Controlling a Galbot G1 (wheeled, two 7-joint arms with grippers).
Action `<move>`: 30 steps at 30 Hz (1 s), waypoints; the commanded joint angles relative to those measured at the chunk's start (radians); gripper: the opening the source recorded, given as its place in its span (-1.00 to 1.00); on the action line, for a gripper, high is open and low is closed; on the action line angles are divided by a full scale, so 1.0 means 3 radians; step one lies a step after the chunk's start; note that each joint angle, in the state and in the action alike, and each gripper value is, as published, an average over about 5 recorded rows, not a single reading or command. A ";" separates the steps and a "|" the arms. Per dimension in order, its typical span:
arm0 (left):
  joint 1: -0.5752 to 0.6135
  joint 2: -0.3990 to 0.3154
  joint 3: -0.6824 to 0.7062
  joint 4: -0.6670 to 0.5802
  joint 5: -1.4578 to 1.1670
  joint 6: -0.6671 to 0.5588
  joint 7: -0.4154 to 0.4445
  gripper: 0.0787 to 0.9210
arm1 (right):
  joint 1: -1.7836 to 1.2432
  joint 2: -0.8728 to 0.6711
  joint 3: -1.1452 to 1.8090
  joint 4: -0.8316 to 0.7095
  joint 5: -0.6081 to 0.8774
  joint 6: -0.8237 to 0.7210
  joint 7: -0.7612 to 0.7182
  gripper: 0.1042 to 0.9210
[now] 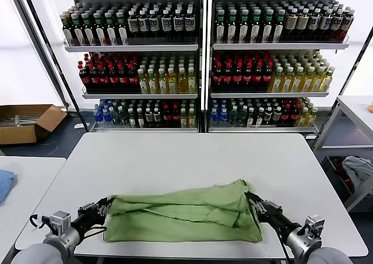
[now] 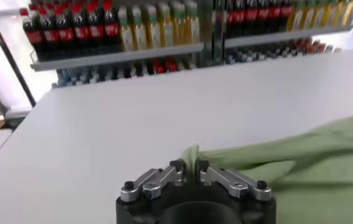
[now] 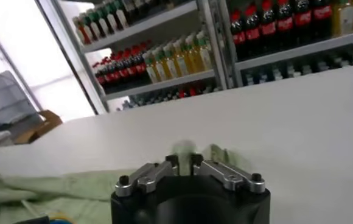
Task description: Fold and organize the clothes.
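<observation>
The light green shirt (image 1: 186, 214) lies folded lengthwise near the front edge of the white table (image 1: 192, 159). My left gripper (image 1: 105, 206) is shut on the shirt's left end, with green fabric pinched between its fingers in the left wrist view (image 2: 189, 167). My right gripper (image 1: 253, 201) is shut on the shirt's right end, with a tuft of green fabric between its fingers in the right wrist view (image 3: 185, 159). The collar, buttons and printed graphic are hidden in the folds.
A blue cloth (image 1: 4, 182) lies on a side table at the left. A cardboard box (image 1: 26, 121) sits on the floor at the left. Shelves of bottles (image 1: 204, 60) stand behind the table. A cloth bundle (image 1: 358, 171) lies under a table at the right.
</observation>
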State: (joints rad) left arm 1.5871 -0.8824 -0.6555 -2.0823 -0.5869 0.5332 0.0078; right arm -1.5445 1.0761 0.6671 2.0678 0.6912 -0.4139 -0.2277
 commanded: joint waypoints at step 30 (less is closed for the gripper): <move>-0.0054 -0.1089 0.0704 -0.0019 0.0171 -0.0061 -0.1352 0.76 | -0.0218 -0.0013 0.0567 -0.0224 -0.0409 0.0552 -0.0028 0.76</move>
State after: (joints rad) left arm 1.5937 -1.1131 -0.5441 -2.1017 -0.5862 0.5000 -0.3076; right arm -1.6036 1.0721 0.8262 2.0042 0.5733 -0.2621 -0.2379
